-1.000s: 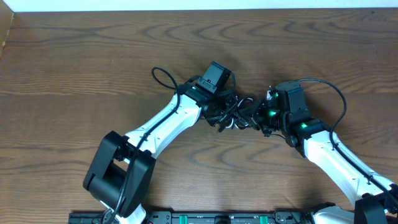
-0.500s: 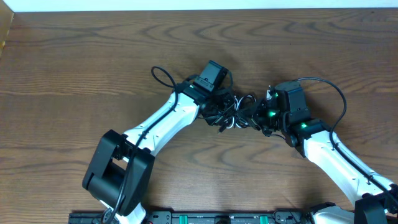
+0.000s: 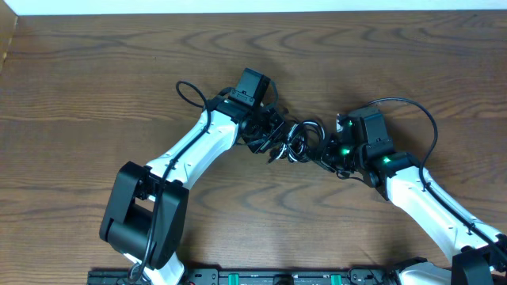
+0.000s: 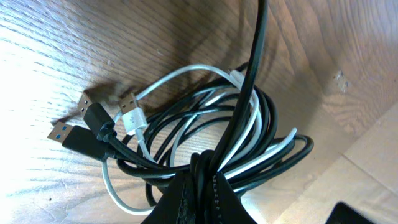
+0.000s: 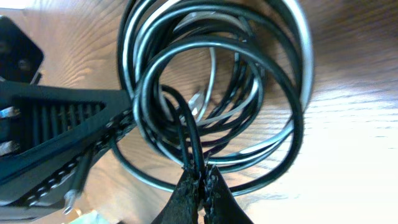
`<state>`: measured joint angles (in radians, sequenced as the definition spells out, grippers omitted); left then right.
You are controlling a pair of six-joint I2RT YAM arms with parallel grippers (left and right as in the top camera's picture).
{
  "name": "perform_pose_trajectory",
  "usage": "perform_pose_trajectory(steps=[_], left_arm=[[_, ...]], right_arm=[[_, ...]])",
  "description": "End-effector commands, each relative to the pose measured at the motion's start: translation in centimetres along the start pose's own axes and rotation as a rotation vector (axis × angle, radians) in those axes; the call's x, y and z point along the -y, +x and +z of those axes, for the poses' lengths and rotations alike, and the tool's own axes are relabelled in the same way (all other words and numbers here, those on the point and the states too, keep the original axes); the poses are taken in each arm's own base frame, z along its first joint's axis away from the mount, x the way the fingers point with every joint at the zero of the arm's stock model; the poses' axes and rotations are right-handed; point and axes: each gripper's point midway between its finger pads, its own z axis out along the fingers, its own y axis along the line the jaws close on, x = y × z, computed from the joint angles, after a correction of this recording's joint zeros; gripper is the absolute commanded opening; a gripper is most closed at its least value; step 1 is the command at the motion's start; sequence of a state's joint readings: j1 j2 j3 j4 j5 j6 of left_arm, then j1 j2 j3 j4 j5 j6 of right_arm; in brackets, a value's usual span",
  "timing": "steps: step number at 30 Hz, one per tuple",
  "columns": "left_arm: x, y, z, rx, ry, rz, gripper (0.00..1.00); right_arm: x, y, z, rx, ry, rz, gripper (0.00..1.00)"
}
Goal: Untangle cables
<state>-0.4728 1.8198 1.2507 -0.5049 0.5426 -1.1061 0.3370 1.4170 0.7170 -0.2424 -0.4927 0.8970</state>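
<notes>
Left pincer (image 4: 200, 179) and right pincer (image 5: 200, 179) each clamped tight on black cable (image 4: 256, 37) strands (white cable (image 4: 132, 115) apparently tangled within)

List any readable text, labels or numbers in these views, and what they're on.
None readable.
USB plugs on the black cable and white cable: no markings visible.
Right arm housing: green lights only, no print visible.
Bottom rail in overhead: too small to tell.

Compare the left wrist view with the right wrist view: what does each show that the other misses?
Left wrist only: three plug ends held plainly above the table, and where the left claw clamps the bundle. Right wrist only: the right claw shut on black cable loops. Both: black and white cable coiled together.
</notes>
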Motion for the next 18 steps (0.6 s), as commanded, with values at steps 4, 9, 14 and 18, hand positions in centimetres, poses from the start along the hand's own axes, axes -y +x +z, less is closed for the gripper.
perform_pose_trajectory(steps=[4,9,14,18], left_arm=[[-0.5,-2.0,-0.3,0.027,-0.004,0.120,0.08],[-1.7,-3.2,-1.0,0.045,-0.034,0.131,0.74],[-2.0,-3.7,-1.1,0.061,-0.049,0.177,0.82],[-2.1,-3.5,-1.1,0.055,-0.054,0.268,0.83]], right_arm=[[1.0,-1.0,0.0,0.057,0.060,-0.039,0.01],[0.8,-1.2,0.0,0.064,0.051,-0.064,0.01],[0.6,-1.3,0.0,0.072,0.044,-0.104,0.01],[-0.5,-1.5,-0.1,0.072,-0.002,-0.171,0.01]])
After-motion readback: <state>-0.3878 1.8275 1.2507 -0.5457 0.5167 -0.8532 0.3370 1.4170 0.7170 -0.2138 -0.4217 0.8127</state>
